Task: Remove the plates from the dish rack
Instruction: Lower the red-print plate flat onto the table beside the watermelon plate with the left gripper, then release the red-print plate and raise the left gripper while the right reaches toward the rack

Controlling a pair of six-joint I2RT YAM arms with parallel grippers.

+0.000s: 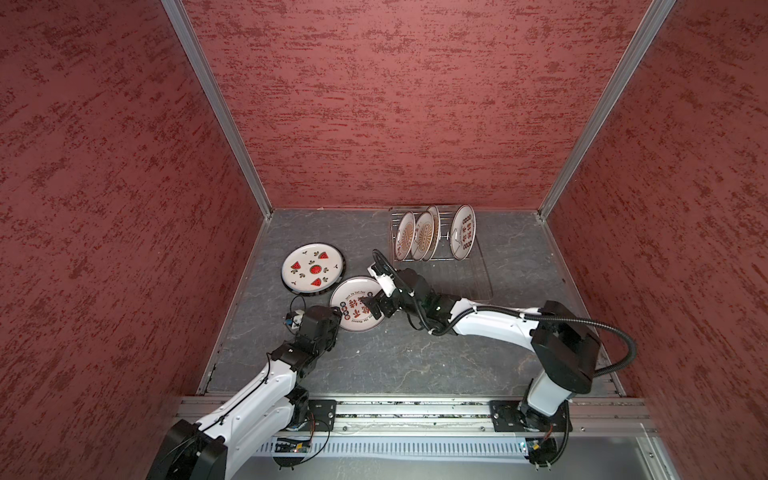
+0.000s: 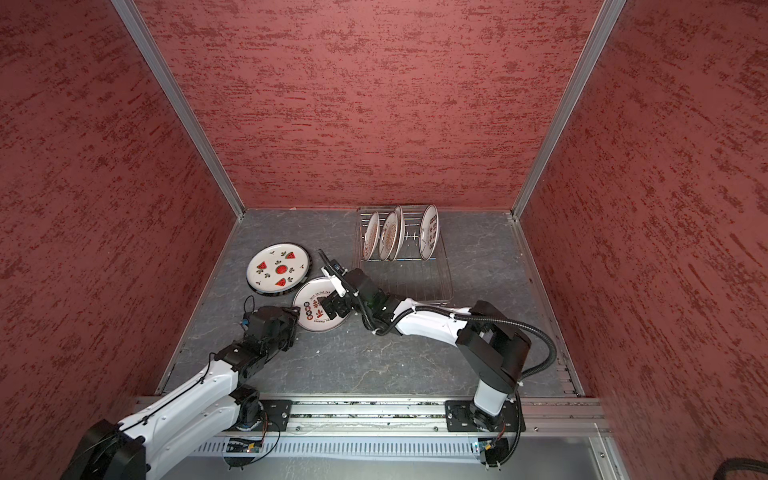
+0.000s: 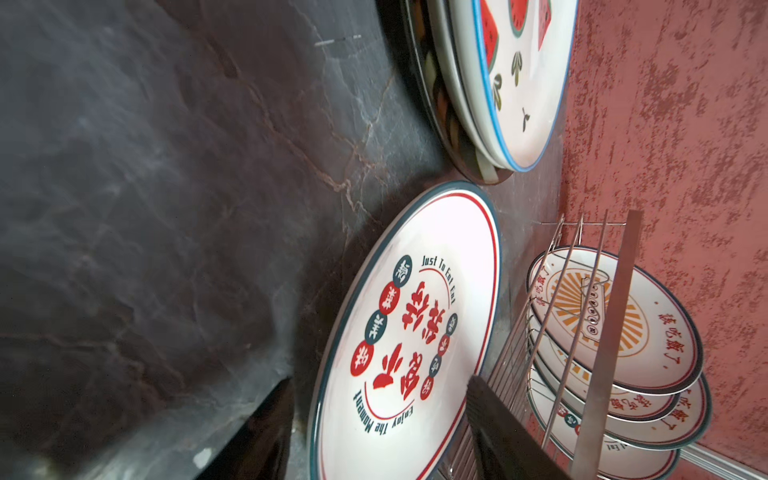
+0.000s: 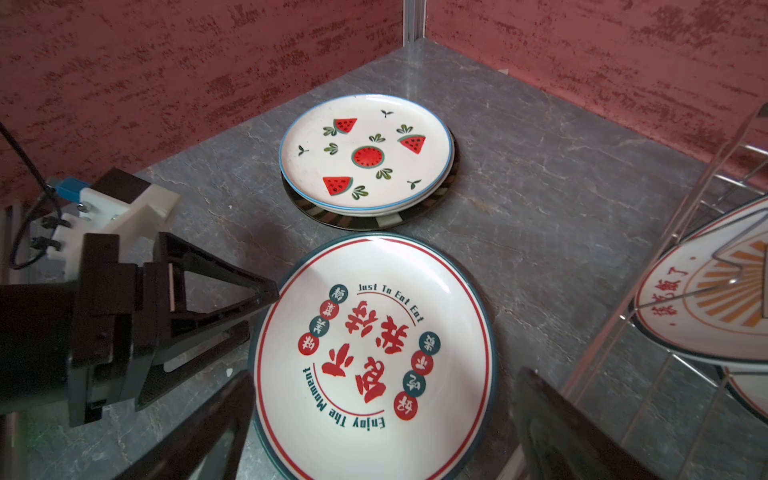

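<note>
Round white plate with red characters (image 4: 374,357) lies flat on grey stone surface (image 1: 415,357); your left fingers (image 4: 262,293) stand parted at its rim; right fingers (image 4: 199,436) wide apart above it; both top views show whole silver wire dish rack (image 1: 442,258), four plates (image 1: 463,232) upright; wrist views crop it.

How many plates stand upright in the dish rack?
4 plates: three close together at the dish rack's left end, one apart to their right. More could hide behind them.
</note>
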